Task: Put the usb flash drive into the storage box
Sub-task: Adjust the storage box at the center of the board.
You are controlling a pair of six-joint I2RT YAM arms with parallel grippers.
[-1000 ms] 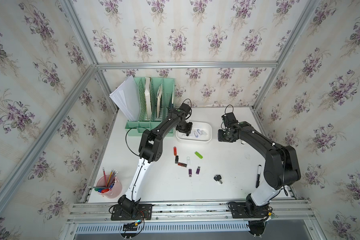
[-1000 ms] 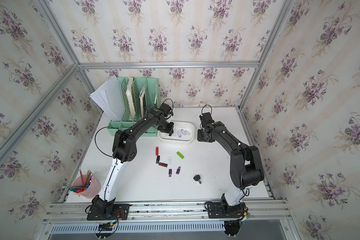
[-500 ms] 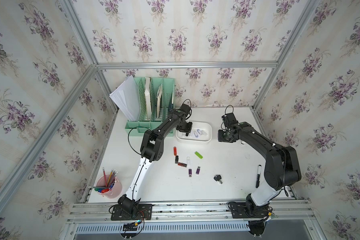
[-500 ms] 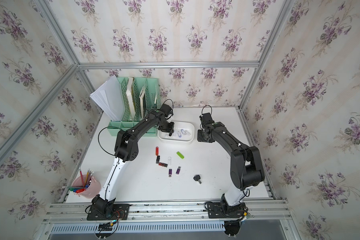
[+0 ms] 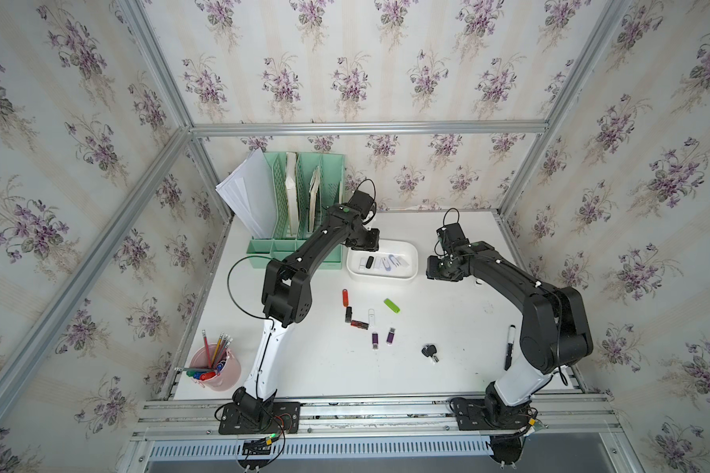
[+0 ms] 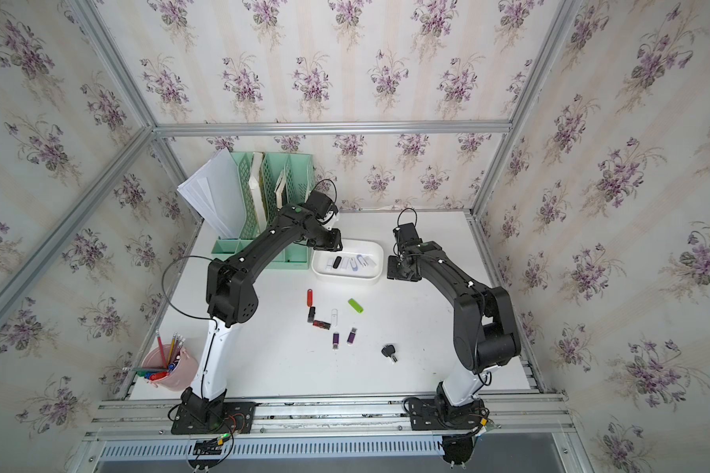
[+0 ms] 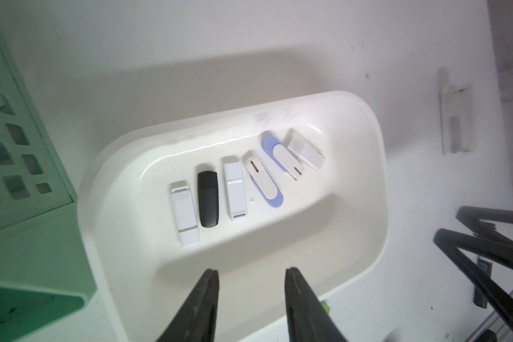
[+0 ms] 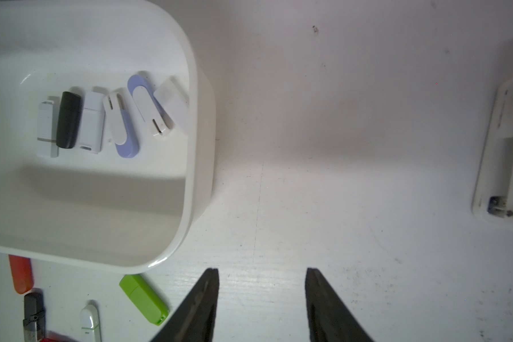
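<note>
Between picks, we reckon: left gripper (image 7: 251, 271) hangs empty and spread over the shallow white plastic storage box (image 7: 379, 165) with six usb flash drives (image 7: 208, 200) inside, right gripper (image 8: 262, 271) gapes empty beside it, so next we need a pinch on the lime-green flash drive (image 8: 144, 299) lying on the bench (image 8: 338, 177).

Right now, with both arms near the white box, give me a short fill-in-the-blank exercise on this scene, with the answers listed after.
1. The storage box holds ____ flash drives.
2. The green flash drive lies ____ the box, on the table.
3. The left gripper hangs over the box, empty, jaws ____.
4. The darkest drive inside is ____.
Missing words: six; outside; open; black.
</note>
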